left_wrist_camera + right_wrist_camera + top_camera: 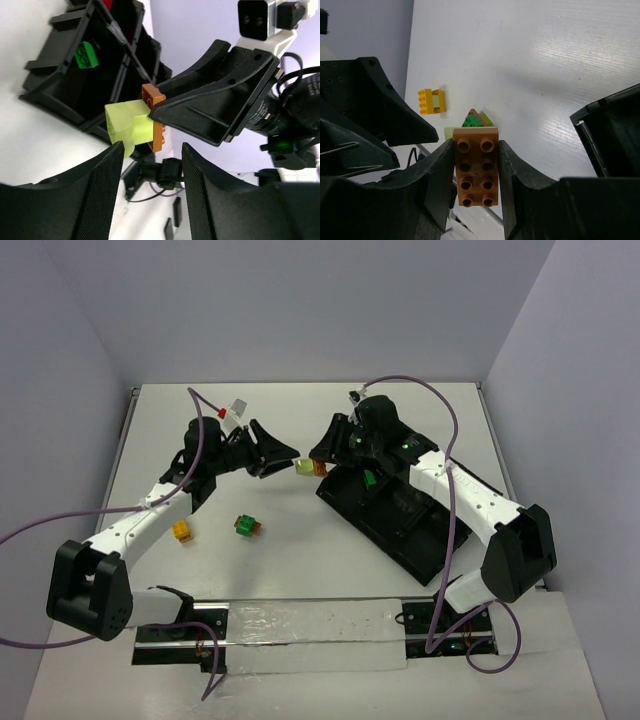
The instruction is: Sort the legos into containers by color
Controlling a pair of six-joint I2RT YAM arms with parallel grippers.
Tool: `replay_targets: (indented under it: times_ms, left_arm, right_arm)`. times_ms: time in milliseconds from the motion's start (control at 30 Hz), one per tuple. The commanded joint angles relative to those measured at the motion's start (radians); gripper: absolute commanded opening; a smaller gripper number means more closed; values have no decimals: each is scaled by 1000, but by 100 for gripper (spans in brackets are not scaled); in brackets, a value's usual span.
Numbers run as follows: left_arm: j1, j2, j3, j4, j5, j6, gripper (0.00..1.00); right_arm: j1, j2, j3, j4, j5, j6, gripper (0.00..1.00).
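My right hand [476,150] is clenched on the orange-brown brick [476,172], pinching its long sides between both fingers, with the studs facing the wrist camera. A pale yellow-green brick [127,127] is stuck to that brick's other face. The pair hangs above the desk [300,570], just left of the black divided tray [395,540]. My left hand [152,147] is released, its fingers spread by the pale brick; I cannot tell whether they touch it. One green brick [369,480] lies in a far compartment of the tray. Nearer and to the left, a yellow brick [181,530] and a green-and-orange stack [246,526] sit on the desk, apart from each other.
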Motion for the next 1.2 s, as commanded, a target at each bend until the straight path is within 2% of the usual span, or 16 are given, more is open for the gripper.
replay_targets:
  times_ms: [0, 433, 567, 767, 1167]
  left_arm:
    - [-6, 15, 1, 137, 41, -60, 55]
    - [-23, 48, 37, 31, 15, 0, 53]
    - [-23, 29, 52, -9, -28, 28, 64]
    - [-23, 8, 97, -126, -106, 101, 63]
    - [-29, 66, 79, -79, -19, 89, 61]
  right_arm:
    - [-6, -32, -14, 70, -33, 21, 0]
    - [-6, -53, -14, 70, -27, 27, 0]
    - [-6, -54, -11, 66, -17, 24, 0]
    - [-6, -55, -6, 52, -8, 14, 0]
    - [-6, -51, 15, 50, -18, 14, 0]
